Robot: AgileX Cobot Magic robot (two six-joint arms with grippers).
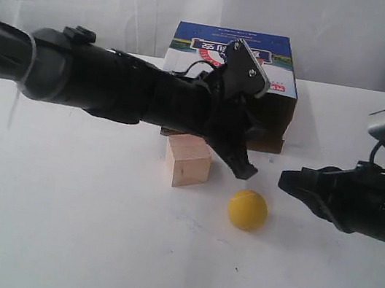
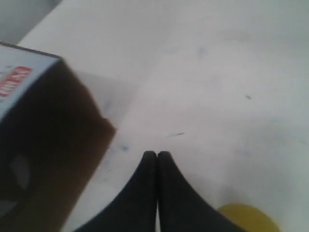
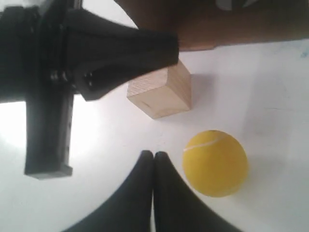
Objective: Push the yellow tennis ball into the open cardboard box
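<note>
Table (image 1: 87, 245) white, carries everything. The open cardboard box (image 1: 280, 59) lies at the back, printed face up; the left wrist view shows a dark brown mouth facing forward at table level, so a rolled object can enter without lifting. The left arm reaches across the middle, left hand (image 1: 245, 172) clenched, fingers pressed together and grasping nothing, tip hanging in front of the box and just behind the ball. The right hand (image 1: 282, 180) is also clenched and empty, tip raised above the table, near the ball's right side but apart from it. Judgement: closed fingers give one blunt pushing edge. The wooden cube (image 1: 188, 160) stands before the box mouth, left of the ball, not touching it. The yellow tennis ball (image 1: 247, 209) rests on open table ahead of the box, between both tips, not yet inside. Risk: a push from the right drives it sideways into the cube.
</note>
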